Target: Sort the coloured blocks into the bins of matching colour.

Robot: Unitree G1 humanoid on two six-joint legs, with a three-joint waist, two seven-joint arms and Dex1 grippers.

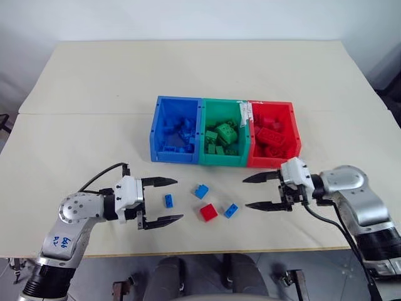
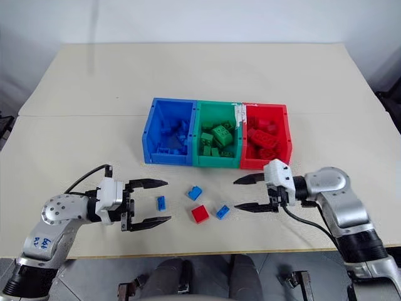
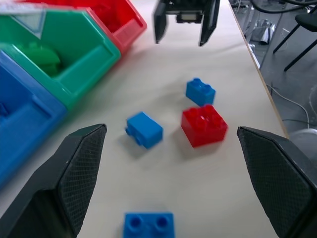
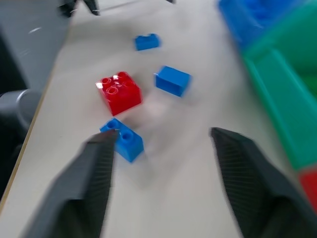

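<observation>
Flanking four loose blocks on the near table [image 1: 75, 94], left gripper [image 1: 164, 200] and right gripper [image 1: 259, 191] gape empty; three blue blocks [image 1: 201, 191] and red block [image 1: 208, 212] await sorting before the bins [image 1: 223, 161].

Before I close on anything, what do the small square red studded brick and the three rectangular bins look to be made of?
The small square red studded brick looks like hard moulded plastic: glossy highlights on its studs, crisp edges. The blue bin, green bin and red bin also appear to be rigid plastic, with smooth, thin, evenly coloured walls and a slight sheen. The look alone cannot confirm it.
</observation>
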